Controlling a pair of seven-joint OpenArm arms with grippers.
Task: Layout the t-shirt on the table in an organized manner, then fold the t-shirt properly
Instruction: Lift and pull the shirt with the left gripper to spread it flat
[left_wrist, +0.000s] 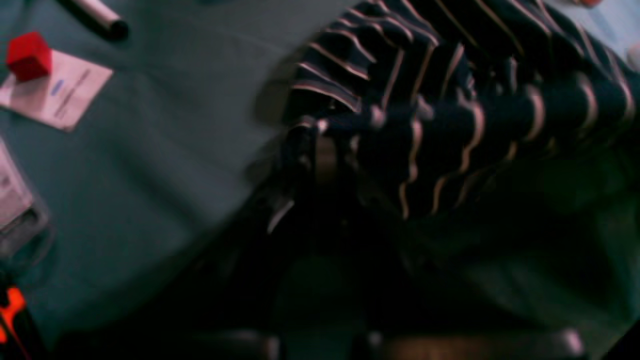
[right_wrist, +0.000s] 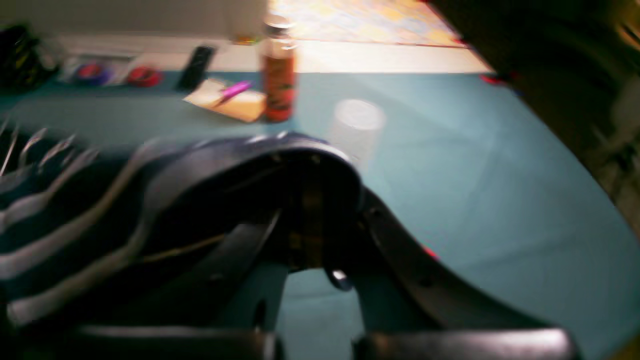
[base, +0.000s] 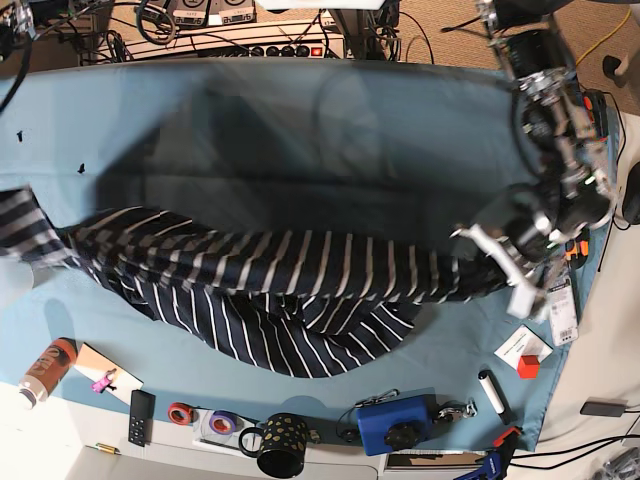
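The dark navy t-shirt (base: 290, 265) with thin white stripes hangs stretched in a long band above the teal table (base: 300, 120), its lower part sagging onto the cloth. My left gripper (base: 492, 256) is shut on the t-shirt's right end; the left wrist view shows bunched striped fabric (left_wrist: 425, 115) pinched at the gripper (left_wrist: 320, 150). My right gripper (right_wrist: 310, 200) is shut on a plain navy edge of the t-shirt (right_wrist: 75, 225) at the far left. In the base view that arm is mostly off the left edge.
Along the near edge stand an orange bottle (base: 40, 370), a remote (base: 141, 415), tape rolls (base: 215, 420), a dotted black mug (base: 280, 445) and a blue device (base: 395, 422). A red cube (base: 528, 365) on a card and a marker (base: 495, 390) lie near the right corner.
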